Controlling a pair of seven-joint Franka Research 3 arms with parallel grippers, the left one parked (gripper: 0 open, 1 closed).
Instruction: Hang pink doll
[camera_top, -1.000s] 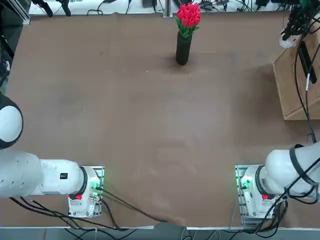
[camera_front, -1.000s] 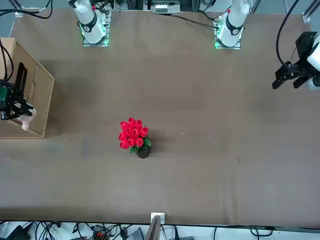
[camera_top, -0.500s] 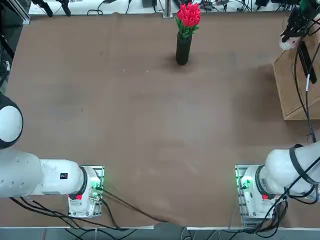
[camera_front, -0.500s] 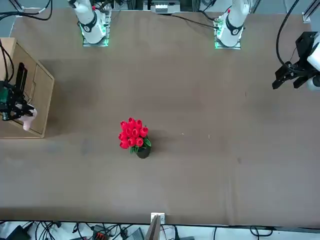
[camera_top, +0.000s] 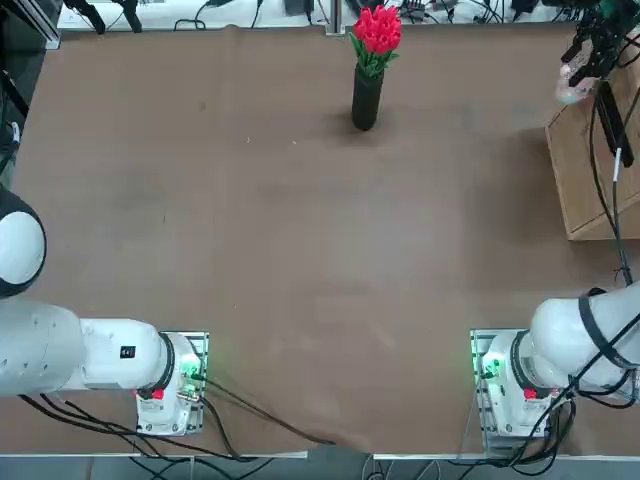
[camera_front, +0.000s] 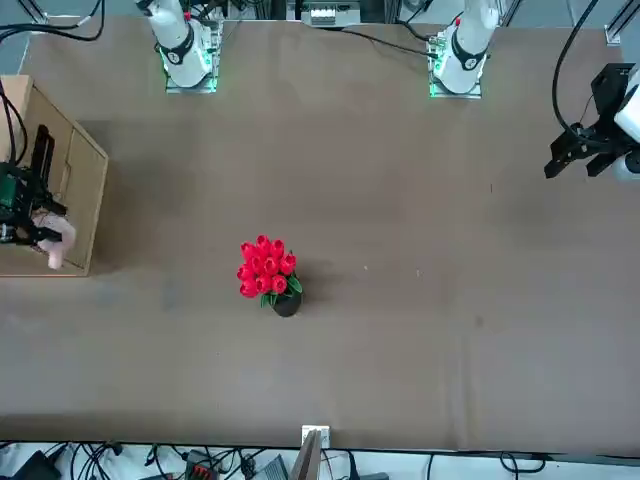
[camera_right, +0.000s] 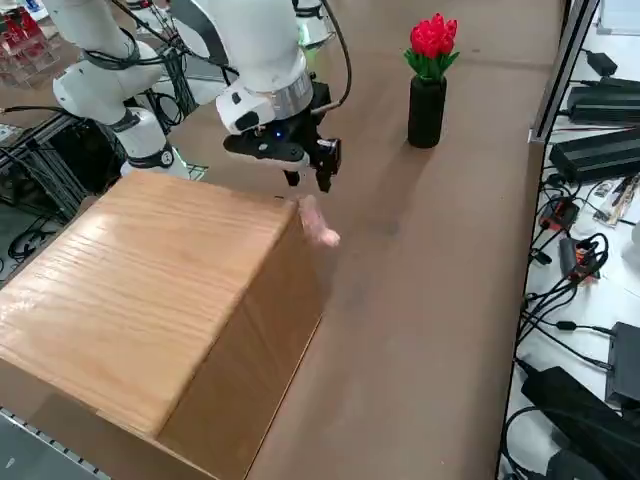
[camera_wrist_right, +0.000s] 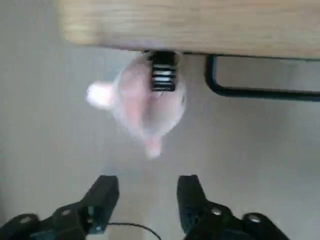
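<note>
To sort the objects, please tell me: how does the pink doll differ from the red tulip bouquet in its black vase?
The pink doll is pale, soft and rounded; the red tulip bouquet is bright red with green leaves. The doll hangs from a black clip at the wooden box edge, clear of the table; the bouquet stands upright in its black vase on the table. The open right gripper holds neither.

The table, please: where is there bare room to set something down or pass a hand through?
Nearly all of the brown table is bare: the stretch between the arm bases and the black vase of red tulips, and both sides of that vase. It is crowded only at the wooden box, where the pink doll hangs off its edge and the open right hand hovers beside it.
</note>
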